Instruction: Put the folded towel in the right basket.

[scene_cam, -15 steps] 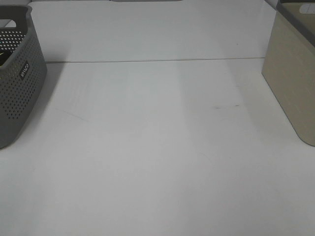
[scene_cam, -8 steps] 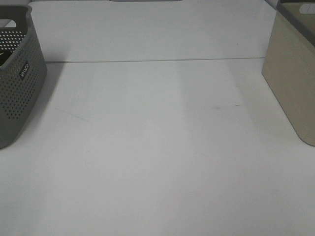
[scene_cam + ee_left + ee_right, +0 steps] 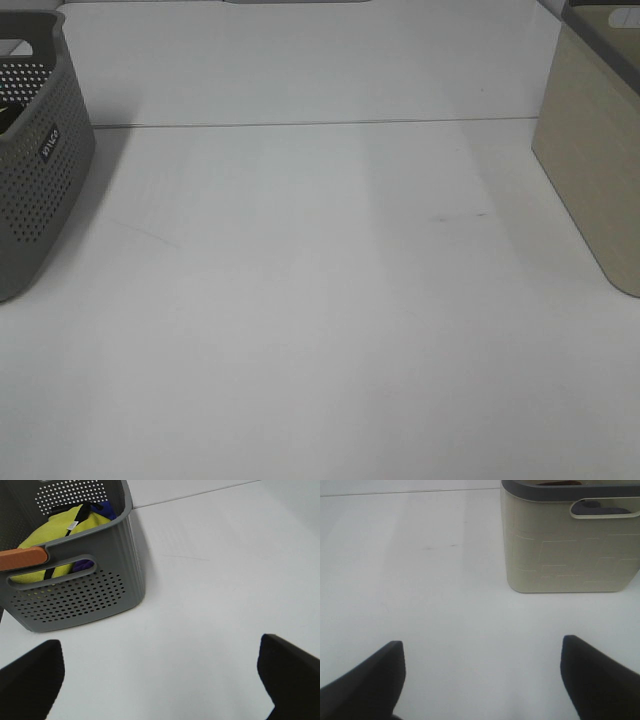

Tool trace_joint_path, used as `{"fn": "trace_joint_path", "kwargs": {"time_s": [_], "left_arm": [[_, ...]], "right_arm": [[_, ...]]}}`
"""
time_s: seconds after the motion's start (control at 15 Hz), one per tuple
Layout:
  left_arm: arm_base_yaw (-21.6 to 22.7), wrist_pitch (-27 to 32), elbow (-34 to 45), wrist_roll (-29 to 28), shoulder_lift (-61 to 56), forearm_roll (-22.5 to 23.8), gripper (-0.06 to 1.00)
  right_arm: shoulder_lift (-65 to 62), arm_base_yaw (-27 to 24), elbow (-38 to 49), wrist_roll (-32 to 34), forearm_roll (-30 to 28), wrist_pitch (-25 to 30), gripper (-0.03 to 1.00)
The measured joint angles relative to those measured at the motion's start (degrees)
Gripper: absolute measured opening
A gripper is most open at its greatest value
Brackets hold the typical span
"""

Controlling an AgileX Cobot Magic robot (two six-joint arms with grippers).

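While both claws hang wide open and empty, the folded yellow-green towel sits inside the grey perforated plastic basket at far left, nearest the left gripper; the beige basket stands far right, ahead of the right gripper.

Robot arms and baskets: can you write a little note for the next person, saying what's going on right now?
Left gripper: open, nothing between its fingers, above the bare table near the grey basket.
Right gripper: open and empty too, facing the beige basket.
Grey basket, on the left: holds a yellow-green cloth with something blue-purple behind it; whether that is the folded towel cannot be told.
Beige basket, on the right: its inside is mostly hidden, and no towel shows in it.
Done: nothing visible yet.
Left: find and pick up the towel, carry it across, drop it in the beige basket.
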Motion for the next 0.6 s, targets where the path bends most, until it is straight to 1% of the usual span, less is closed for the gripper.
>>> {"fn": "trace_joint_path", "kwargs": {"time_s": [0.6], "left_arm": [[0.0,0.0,0.0,0.0,0.0,0.0,0.99]], "right_arm": [[0.0,0.5,0.0,0.0,0.2,0.0,0.79]]}}
